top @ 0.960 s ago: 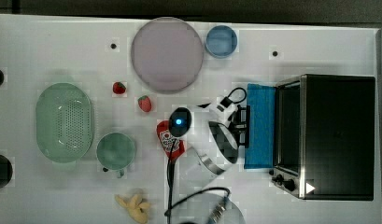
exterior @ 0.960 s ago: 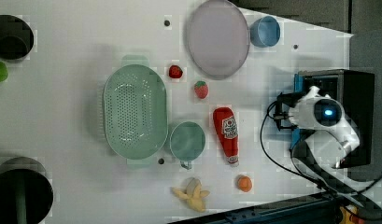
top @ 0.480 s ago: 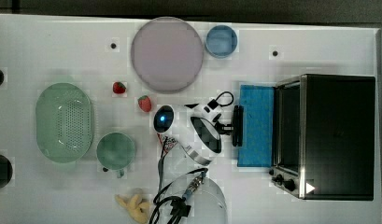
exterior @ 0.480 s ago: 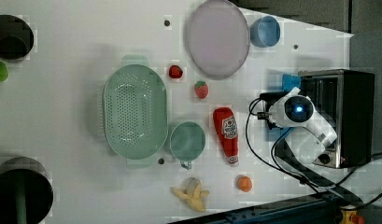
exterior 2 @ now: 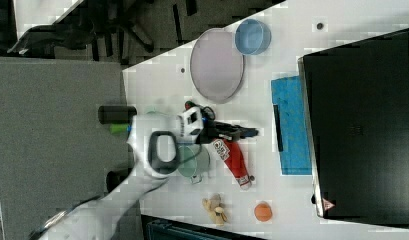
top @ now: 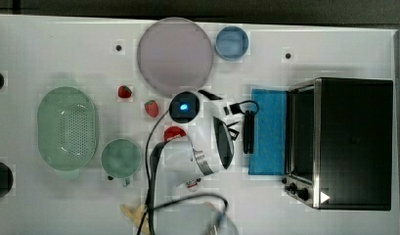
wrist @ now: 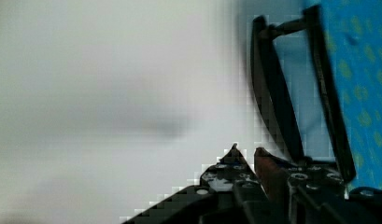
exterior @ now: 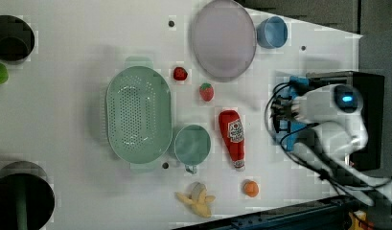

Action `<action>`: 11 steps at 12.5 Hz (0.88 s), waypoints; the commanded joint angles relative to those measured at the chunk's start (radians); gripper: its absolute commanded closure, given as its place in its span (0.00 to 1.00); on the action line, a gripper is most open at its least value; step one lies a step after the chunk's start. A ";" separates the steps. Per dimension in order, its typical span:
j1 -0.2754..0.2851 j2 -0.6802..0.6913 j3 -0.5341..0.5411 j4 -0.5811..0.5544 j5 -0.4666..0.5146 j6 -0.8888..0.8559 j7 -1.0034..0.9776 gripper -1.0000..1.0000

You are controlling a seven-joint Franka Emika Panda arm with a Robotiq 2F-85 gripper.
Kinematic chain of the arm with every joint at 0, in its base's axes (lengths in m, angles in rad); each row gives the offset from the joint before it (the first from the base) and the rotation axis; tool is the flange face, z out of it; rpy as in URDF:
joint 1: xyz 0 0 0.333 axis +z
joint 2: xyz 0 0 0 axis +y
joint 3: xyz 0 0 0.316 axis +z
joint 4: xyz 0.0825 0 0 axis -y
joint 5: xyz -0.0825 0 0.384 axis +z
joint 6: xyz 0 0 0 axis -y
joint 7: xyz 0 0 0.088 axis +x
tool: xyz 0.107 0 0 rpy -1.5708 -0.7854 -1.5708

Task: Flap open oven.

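The black oven point(top: 351, 142) stands at the top view's right, its blue-tinted door point(top: 268, 131) swung open, its outer edge still above the table. The door's dark bar handle point(top: 248, 132) lies along the panel's outer edge. My gripper point(exterior 2: 253, 132) hovers just off that handle on the side away from the oven, holding nothing. In the wrist view the fingertips point(wrist: 259, 154) are close together, with the handle point(wrist: 272, 88) and the blue door point(wrist: 361, 93) just beyond them. In the left view the arm covers much of the oven point(exterior: 373, 91).
A purple plate point(top: 174, 56) and a blue bowl point(top: 232, 42) sit at the back. A green colander point(top: 67, 128), a green cup point(top: 121, 157), two strawberries point(top: 151, 107), a ketchup bottle point(exterior: 233, 136), a banana point(exterior: 198, 199) and an orange point(exterior: 251, 188) are spread over the table.
The door swung a bit further down, its handle shifting slightly toward the top view's left. My arm then turned and drew the gripper off the handle.
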 commanded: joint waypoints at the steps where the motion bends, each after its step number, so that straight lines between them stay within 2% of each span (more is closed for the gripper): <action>1: -0.021 -0.209 -0.023 0.111 0.183 -0.076 0.074 0.82; 3: -0.021 -0.309 -0.027 0.165 0.307 -0.237 0.075 0.82; 4: -0.022 -0.353 -0.028 0.205 0.329 -0.348 0.079 0.82; 6: -0.021 -0.414 -0.028 0.315 0.326 -0.570 0.079 0.82; 9: -0.022 -0.446 -0.030 0.439 0.325 -0.796 0.111 0.82; 11: -0.021 -0.449 -0.028 0.484 0.326 -0.811 0.117 0.82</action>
